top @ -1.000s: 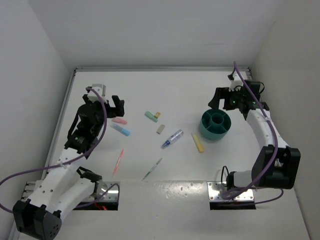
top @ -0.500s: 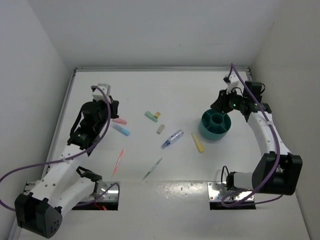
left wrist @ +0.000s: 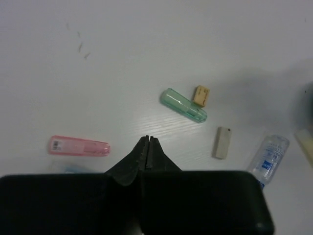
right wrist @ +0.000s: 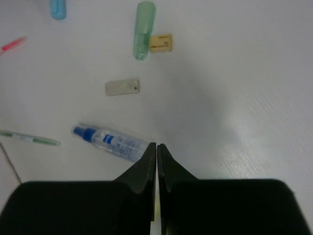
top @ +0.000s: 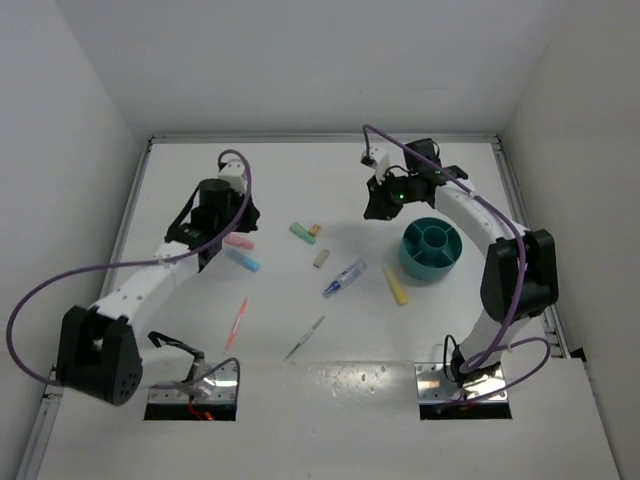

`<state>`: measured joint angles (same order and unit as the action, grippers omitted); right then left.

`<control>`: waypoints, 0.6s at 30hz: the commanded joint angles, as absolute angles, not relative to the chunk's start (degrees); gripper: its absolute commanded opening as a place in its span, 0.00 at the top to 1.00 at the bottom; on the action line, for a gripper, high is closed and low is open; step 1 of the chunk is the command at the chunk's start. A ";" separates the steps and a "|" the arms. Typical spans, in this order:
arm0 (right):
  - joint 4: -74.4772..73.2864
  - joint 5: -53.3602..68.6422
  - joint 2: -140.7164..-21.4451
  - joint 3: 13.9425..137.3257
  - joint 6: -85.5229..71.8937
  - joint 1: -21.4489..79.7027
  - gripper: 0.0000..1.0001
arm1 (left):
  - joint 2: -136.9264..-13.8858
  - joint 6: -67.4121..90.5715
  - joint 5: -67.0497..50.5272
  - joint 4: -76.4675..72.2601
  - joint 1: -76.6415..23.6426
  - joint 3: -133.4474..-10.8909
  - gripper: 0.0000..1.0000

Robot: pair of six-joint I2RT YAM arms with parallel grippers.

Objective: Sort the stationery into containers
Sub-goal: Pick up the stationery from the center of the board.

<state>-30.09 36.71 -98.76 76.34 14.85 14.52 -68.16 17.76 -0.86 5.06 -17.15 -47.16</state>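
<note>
Now both arms have swung inward, the left gripper [left wrist: 147, 141] and right gripper [right wrist: 156, 147] each newly pressed together on nothing. The green marker [top: 302, 232], blue-clear pen [top: 344, 277] and the rest lie outside the teal cup [top: 428, 271], so sorting looks unstarted.

1. Seen from above, the left arm [top: 140, 285] reaches from 8 o'clock up to 10 o'clock. The left gripper [left wrist: 148, 140] is closed tight and empty.
2. The right arm [top: 475, 210] arches from 5 o'clock to 1 o'clock. The right gripper [right wrist: 156, 146] is also closed and empty.
</note>
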 commanded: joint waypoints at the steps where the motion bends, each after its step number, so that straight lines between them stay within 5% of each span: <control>1: -26.49 26.24 -95.90 74.37 14.78 14.41 0.97 | -77.93 21.52 -7.82 7.72 -19.32 -54.56 1.00; 2: -25.15 24.02 -93.71 73.40 13.46 14.41 0.52 | -80.22 25.88 -6.95 10.43 -20.03 -56.41 1.00; 5: -20.15 15.68 -89.75 70.76 8.80 14.41 0.13 | -87.17 35.10 1.73 15.62 -23.98 -63.18 0.72; 9: -17.06 13.72 -84.65 68.21 5.63 13.19 0.14 | -90.78 50.03 16.50 19.50 -30.66 -67.49 0.31; 14: -15.64 10.02 -83.50 66.97 5.10 13.18 0.22 | -97.63 69.94 23.02 30.66 -33.57 -76.89 0.23; 17: -16.87 8.79 -83.50 67.50 5.97 13.18 0.60 | -102.47 73.48 23.55 36.91 -34.27 -82.87 0.24; 18: -17.48 8.79 -82.89 67.50 7.98 13.18 0.94 | -103.09 71.39 23.03 35.78 -35.15 -83.92 0.27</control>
<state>-18.26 11.29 -83.53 67.75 6.35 13.23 -101.25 64.49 19.53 30.04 -34.09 -79.99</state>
